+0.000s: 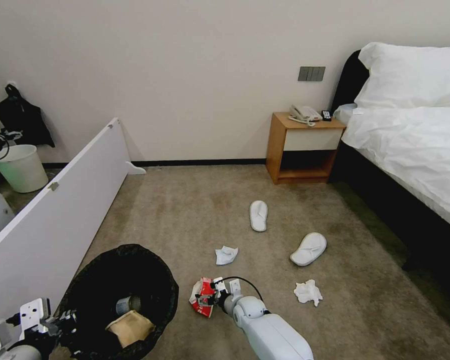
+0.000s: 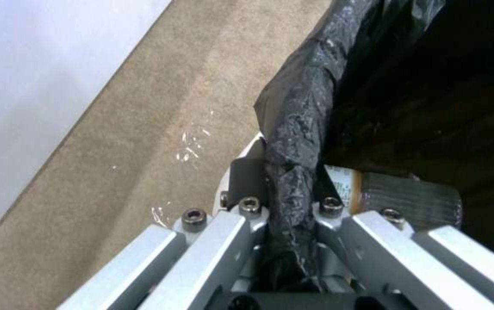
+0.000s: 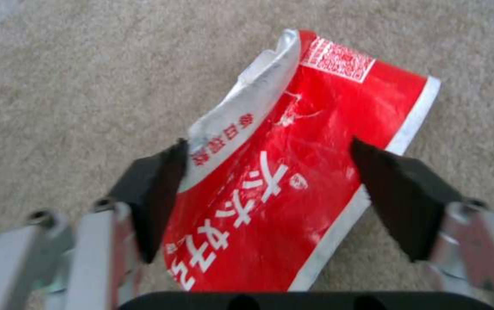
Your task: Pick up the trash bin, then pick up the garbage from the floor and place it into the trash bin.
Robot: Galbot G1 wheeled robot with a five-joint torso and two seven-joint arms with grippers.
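Black bag folds over bin (image 1: 85, 280) rim; we see left end effector (image 2: 290, 202) clenched on that rim, near white panel (image 1: 50, 225). Cardboard (image 1: 130, 327) and bottle (image 1: 127, 303) lie inside bin. Right end effector (image 3: 270, 189) spread wide, pads either side of red wrapper (image 3: 315, 142) on carpet (image 1: 195, 210), just beside bin. Tissues (image 1: 226, 255) (image 1: 307, 292) and slippers (image 1: 258, 215) (image 1: 309, 248) lie apart on open carpet between panel and bed (image 1: 415, 150) edge.

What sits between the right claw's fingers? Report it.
The red-and-white wrapper lies between the open right claw fingers, flat on the carpet, per the right wrist view.
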